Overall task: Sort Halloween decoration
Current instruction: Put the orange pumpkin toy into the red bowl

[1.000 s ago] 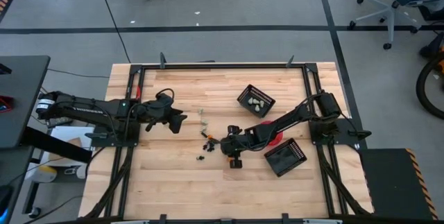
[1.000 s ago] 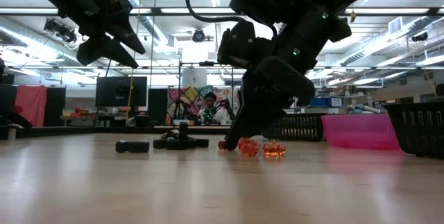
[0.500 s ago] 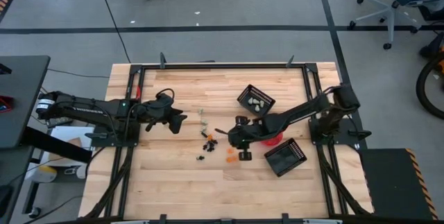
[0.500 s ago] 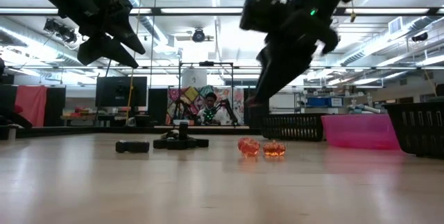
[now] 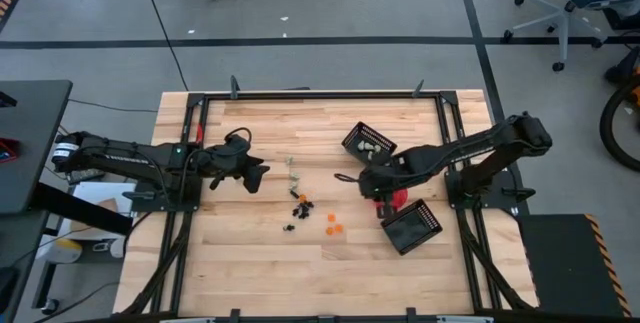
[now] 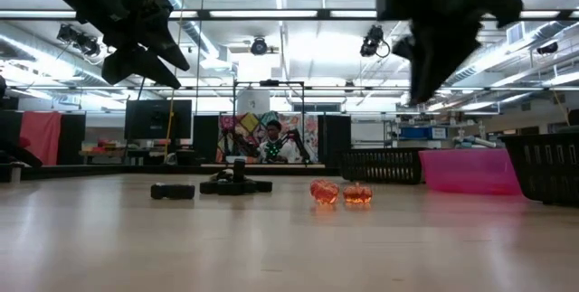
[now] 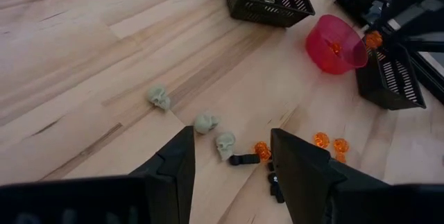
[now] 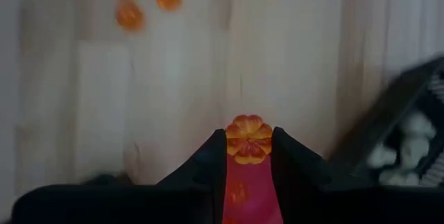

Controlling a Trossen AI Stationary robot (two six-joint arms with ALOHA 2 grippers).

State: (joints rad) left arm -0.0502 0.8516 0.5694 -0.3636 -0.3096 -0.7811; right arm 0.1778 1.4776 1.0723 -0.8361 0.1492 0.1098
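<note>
The left gripper [image 5: 262,175] hangs above the table [image 5: 250,263] with its fingers [image 7: 173,165] partly open and nothing between them. Ahead of those fingers lie three pale skull trinkets [image 7: 206,123], and just beyond the tips a few black pieces [image 7: 244,159], too small to count surely, beside one orange pumpkin.

Further on from the fingertips sit three loose orange pumpkins [image 5: 332,229], clustered together and touching the wood, well apart from both grippers.

The right gripper [image 5: 374,188] is closed on a single orange pumpkin [image 8: 249,139], pinched at its sides between the two fingertips, held in the air near the pink bowl [image 5: 396,200]. At least one orange piece lies in that bowl. Beside the fingers stands a black basket [image 5: 369,145] holding several pale skulls; a second basket [image 5: 411,227] sits beyond the bowl, its contents not visible.

These trinkets look like hard moulded plastic: very light, stiff, smooth and likely to skid or pop out of a pinch. The ribbed pumpkins are best taken across their widest girth; the skulls across the temples.
</note>
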